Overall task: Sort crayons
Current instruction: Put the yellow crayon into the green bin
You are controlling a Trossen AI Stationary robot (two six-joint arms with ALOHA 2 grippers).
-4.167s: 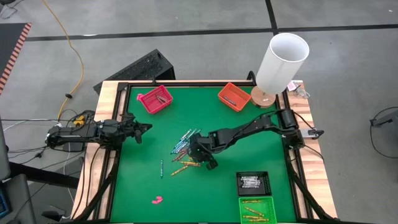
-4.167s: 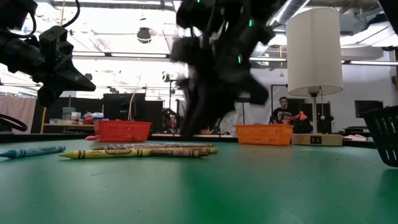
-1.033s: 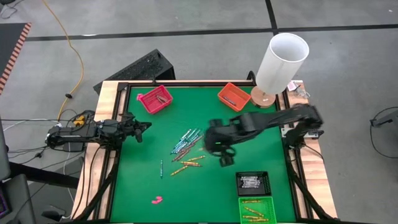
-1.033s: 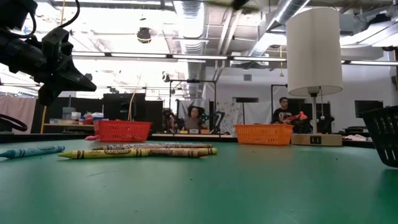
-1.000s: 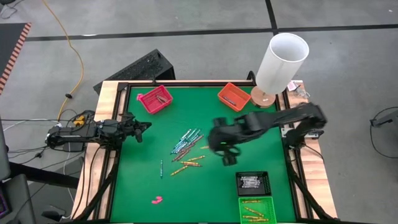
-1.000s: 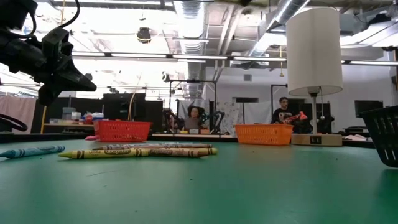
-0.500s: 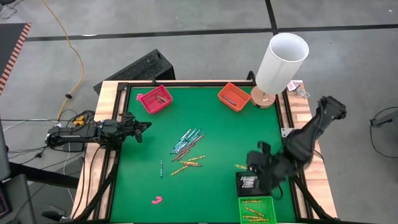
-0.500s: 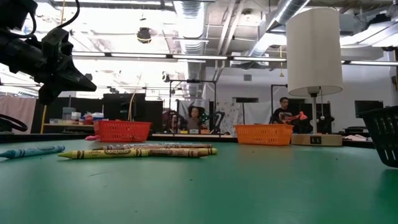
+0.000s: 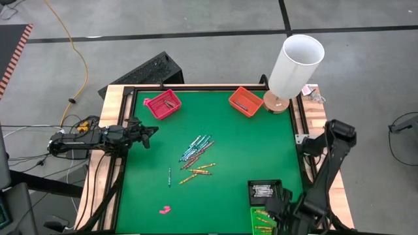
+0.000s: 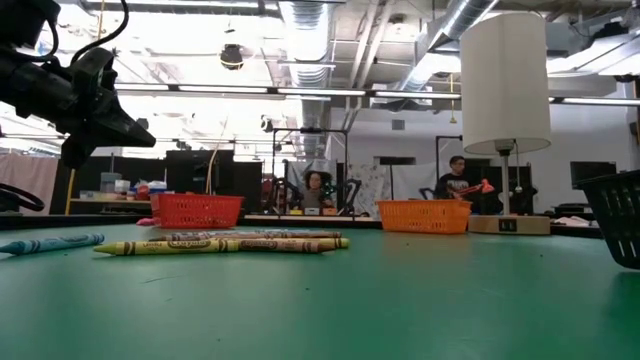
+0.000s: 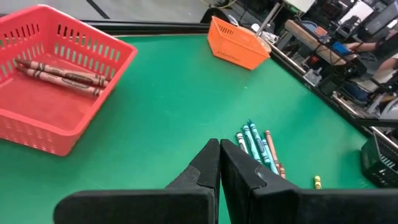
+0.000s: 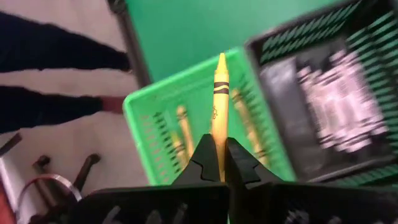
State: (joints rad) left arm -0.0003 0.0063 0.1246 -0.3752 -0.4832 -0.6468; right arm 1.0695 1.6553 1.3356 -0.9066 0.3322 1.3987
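A loose heap of crayons (image 9: 196, 149) lies mid-table: teal and reddish ones, with yellow-orange ones (image 9: 198, 172) just nearer and one teal crayon (image 9: 170, 176) apart to the left. My right gripper (image 9: 271, 210) hangs over the green tray (image 9: 282, 211) at the near right corner, shut on a yellow crayon (image 12: 219, 93). More yellow crayons (image 12: 180, 127) lie in that tray. My left gripper (image 9: 151, 134) hovers shut with nothing in it over the table's left edge; it also shows in the left wrist view (image 11: 219, 149). My right gripper pinches the yellow crayon by its blunt end (image 12: 218, 138) between the two fingertips. The crayon runs on in line with the fingers, its pointed tip (image 12: 221, 57) away from them. It is lifted clear, above the green tray.
A black tray (image 9: 266, 191) of pale crayons adjoins the green one. A red tray (image 9: 162, 104) and an orange tray (image 9: 245, 101) stand at the far edge, a white lamp (image 9: 297, 62) at the far right corner. A pink lump (image 9: 164, 209) lies near left.
My right gripper has swung from the middle of the table toward its right and near edges, ending over the green tray, now shut. The crayons on the table lie as before.
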